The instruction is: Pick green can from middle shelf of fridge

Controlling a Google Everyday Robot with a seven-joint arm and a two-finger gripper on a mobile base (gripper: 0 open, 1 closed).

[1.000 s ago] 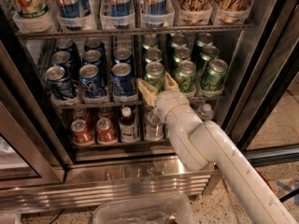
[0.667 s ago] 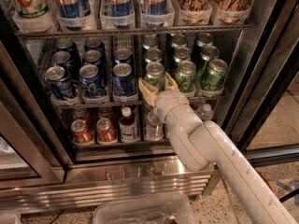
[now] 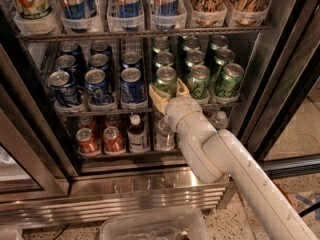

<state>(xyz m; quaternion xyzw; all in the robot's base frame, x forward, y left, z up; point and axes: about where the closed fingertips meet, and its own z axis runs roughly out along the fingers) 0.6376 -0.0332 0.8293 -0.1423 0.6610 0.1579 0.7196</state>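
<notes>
Middle shelf (image 3: 100, 110) front: green can (image 3: 166, 79) sits between the gripper's (image 3: 169, 90) closed jaws.

1. The fridge (image 3: 125, 196) shows three racks above its shiny steel base grille.
2. On the middle shelf (image 3: 107, 110), dark blue cans (image 3: 132, 84) fill the left lanes and light-green ones the right lanes.
3. The gripper (image 3: 167, 90) sits at the shelf's front edge, at the lower body of the green can (image 3: 166, 77), the frontmost in the lane just beside the blue cans.
4. The white arm (image 3: 225, 164) rises from the lower right, crossing the lower rack.
5. That rack holds red-orange cans (image 3: 89, 140) and small bottles (image 3: 136, 133).
</notes>
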